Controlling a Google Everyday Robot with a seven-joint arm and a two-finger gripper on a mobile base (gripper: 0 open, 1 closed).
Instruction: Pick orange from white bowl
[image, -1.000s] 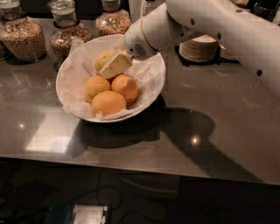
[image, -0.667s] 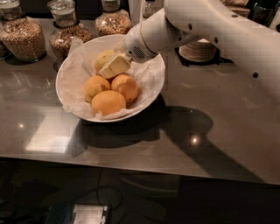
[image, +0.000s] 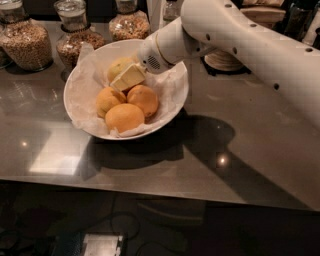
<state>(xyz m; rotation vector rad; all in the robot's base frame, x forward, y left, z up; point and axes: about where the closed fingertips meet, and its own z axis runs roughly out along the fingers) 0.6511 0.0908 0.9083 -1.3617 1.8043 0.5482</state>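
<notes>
The white bowl (image: 66, 100), wide and lined with crinkled white paper, stands on the grey counter at the left. In it the pale yellowish orange (image: 118, 67) lies at the back, behind three deeper-orange oranges (image: 125, 117). My gripper (image: 128, 77) reaches down into the bowl from the upper right. It rests right against the front of the pale orange and hides part of it. The white arm (image: 235, 35) runs away to the right edge of the view.
Three glass jars of grains and nuts (image: 26, 44) stand behind the bowl along the back. A stack of plates (image: 224, 61) sits behind the arm. The counter's front edge (image: 160, 192) runs across the lower part of the view.
The gripper has shifted only slightly at the pale orange. The bowl and the three other oranges have not moved.
</notes>
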